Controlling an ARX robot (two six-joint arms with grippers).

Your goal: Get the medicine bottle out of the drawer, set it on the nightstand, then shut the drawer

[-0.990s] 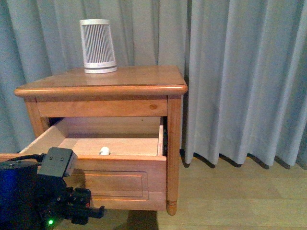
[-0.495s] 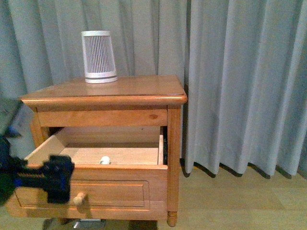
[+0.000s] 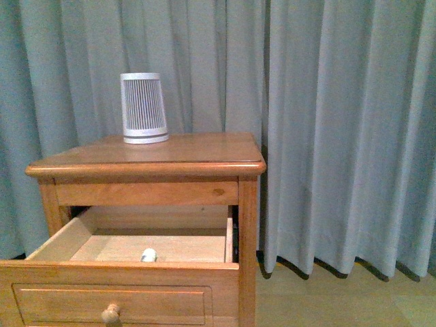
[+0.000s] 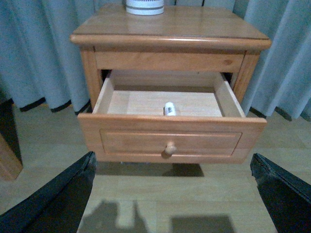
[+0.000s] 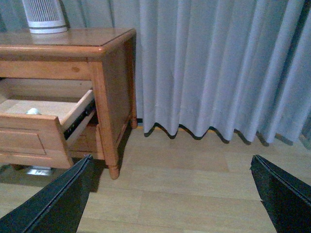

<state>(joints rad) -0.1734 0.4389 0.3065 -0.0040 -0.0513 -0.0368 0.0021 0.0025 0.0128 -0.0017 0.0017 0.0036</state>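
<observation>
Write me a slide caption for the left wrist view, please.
Open claw facing the nightstand, its drawer pulled out and the medicine bottle resting inside.

The small orange-brown wooden nightstand point(image 3: 197, 151) stands on the pale plank floor point(image 3: 327, 300), with the long grey pleated curtain point(image 3: 340, 136) behind it and to its right. On its top, toward the back left, stands the tall white tapered cylinder with grey slats point(image 3: 144, 109). Its upper wooden drawer point(image 3: 170, 276) is pulled out forward. The tiny white cylindrical plastic medicine bottle point(image 3: 148, 255) sits inside, near the front wall, about midway across.
</observation>
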